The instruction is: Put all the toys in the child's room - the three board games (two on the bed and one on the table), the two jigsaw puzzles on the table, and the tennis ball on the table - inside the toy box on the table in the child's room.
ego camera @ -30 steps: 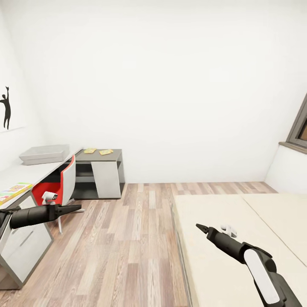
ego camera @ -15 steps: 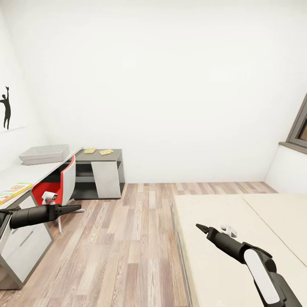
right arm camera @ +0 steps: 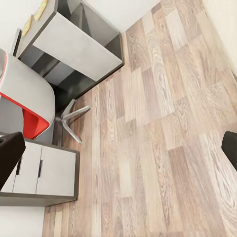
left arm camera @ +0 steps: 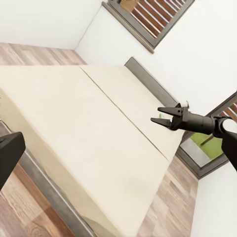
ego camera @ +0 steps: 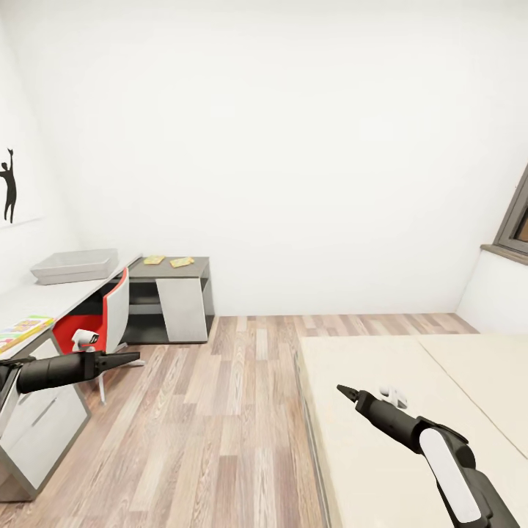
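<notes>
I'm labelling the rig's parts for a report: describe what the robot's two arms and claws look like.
Both arms are matte black and tubular. The right arm carries a long white oval panel on its forearm, tapering to a slim black claw with two pointed fingers. The left arm is a dark cylinder with a small white fitting above it, ending in a narrow black claw. No cables or lettering visible.

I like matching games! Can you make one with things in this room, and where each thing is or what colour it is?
Things:
1. toy box
2. chair
3. jigsaw puzzles
4. bed

Descriptions:
A. red and white, tucked under the desk
B. beige, at the right side of the room
C. pale grey, on the long desk top
D. yellowish, on the lower dark cabinet

Pairs: 1-C, 2-A, 3-D, 4-B
</notes>
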`<state>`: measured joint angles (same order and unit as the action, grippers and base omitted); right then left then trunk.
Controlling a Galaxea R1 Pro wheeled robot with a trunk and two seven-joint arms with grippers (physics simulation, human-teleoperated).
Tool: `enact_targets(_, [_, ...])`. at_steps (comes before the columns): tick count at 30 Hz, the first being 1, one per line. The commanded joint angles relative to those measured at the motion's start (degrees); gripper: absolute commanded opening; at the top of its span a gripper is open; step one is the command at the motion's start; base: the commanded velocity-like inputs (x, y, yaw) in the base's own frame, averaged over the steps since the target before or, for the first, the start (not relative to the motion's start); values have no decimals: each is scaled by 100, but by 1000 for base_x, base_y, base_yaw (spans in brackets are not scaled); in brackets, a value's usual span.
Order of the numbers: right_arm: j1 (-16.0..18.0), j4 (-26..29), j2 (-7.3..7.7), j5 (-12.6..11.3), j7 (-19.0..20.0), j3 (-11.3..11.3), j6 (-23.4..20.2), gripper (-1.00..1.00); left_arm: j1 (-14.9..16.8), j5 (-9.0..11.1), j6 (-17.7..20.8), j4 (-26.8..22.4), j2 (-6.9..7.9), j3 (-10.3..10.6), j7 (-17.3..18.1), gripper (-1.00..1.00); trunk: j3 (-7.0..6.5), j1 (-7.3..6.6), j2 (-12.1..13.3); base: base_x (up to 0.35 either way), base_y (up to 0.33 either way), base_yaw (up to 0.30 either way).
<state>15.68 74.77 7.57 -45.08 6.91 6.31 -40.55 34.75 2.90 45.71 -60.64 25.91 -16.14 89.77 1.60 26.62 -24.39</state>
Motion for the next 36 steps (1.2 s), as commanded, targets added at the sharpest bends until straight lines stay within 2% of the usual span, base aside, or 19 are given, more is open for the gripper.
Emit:
enact_targets(1, [6, 2, -1, 17, 29, 11, -32, 100, 5, -2, 61, 0, 1, 0, 23, 100, 13, 4, -13, 40, 0, 0])
enact_targets(15, [7, 2, -1, 17, 29, 11, -32, 100, 5, -5, 61, 0, 1, -3, 23, 100, 13, 4, -13, 7, -13, 0])
enact_targets(28, [6, 2, -1, 16, 29, 11, -32, 100, 5, -9, 61, 0, 1, -2, 23, 100, 13, 4, -13, 0, -114, 0])
enact_targets(36, [6, 2, -1, 17, 28, 11, -32, 100, 5, -9, 61, 0, 1, 5, 23, 100, 13, 4, -13, 0, -238, 0])
